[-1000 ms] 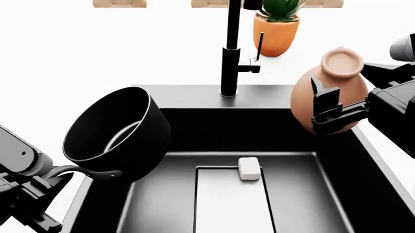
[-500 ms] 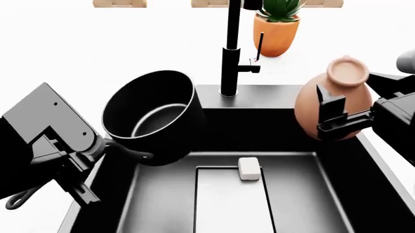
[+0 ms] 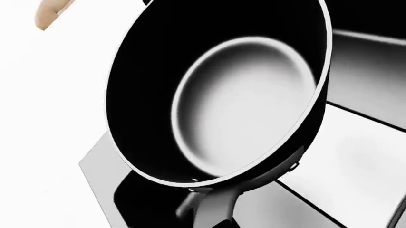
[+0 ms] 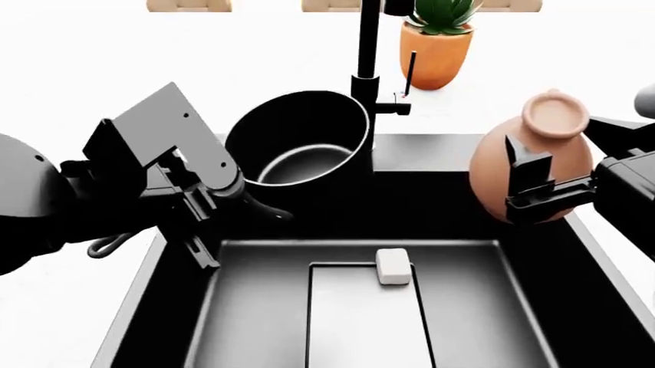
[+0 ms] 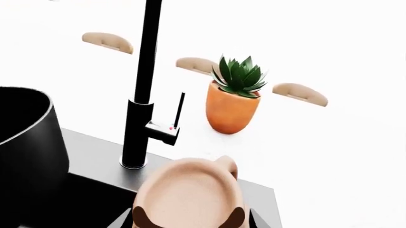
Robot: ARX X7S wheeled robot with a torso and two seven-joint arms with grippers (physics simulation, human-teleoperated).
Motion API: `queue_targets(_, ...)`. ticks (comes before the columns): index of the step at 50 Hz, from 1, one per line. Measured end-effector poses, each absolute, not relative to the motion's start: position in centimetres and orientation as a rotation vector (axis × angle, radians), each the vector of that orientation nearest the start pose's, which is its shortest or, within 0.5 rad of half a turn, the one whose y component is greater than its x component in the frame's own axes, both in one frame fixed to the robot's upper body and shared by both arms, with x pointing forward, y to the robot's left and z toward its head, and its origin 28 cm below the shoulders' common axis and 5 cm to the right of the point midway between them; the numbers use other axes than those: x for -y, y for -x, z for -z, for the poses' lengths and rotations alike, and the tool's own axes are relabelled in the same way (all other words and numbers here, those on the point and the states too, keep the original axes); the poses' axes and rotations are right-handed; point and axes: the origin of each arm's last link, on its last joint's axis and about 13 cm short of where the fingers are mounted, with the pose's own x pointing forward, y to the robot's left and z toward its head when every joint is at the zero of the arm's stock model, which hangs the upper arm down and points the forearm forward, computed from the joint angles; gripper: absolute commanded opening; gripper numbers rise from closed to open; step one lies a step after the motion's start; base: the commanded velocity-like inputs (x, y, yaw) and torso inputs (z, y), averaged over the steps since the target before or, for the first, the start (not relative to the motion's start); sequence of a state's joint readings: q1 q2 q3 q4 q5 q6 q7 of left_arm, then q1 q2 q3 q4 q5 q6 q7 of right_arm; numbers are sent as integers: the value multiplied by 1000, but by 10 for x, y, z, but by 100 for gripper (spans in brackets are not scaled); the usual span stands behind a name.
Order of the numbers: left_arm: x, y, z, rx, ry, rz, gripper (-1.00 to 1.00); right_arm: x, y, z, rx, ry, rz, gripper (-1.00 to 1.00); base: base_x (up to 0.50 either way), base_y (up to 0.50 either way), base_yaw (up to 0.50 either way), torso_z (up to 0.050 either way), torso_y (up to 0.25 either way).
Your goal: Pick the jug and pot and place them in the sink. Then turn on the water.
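The left gripper [image 4: 210, 218] clamps the pot [image 4: 302, 142] by its thin handle, the bowl beyond it above the sink [image 4: 338, 149]; expect leverage. The right gripper [image 4: 538, 184] clasps the rigid, likely brittle jug [image 4: 548, 149] at its belly.

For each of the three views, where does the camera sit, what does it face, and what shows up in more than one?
Head view: on the head, looking down over the sink; both arms show, left claw at the pot handle, right claw on the jug.
Left wrist view: near the left claw, facing into the pot; no arm visible.
Right wrist view: behind the jug, facing tap and planter.
Shared: pot, jug.
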State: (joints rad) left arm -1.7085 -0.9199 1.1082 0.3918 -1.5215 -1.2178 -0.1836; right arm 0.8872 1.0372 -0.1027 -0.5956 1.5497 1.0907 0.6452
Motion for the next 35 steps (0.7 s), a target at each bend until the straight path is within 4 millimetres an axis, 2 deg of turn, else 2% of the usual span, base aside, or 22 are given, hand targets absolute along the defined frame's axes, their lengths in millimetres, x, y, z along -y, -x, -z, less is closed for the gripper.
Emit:
queue_targets(14, -251, -258, -298, -495, -681, 644, -100, 190, -198, -286, -47, 237, -128, -100, 0, 0, 0, 1, 3)
queue_targets(35, -237, -274, -268, -596, -722, 667, -100, 191, -198, -285, -46, 230, -127, -100, 0, 0, 0, 1, 3)
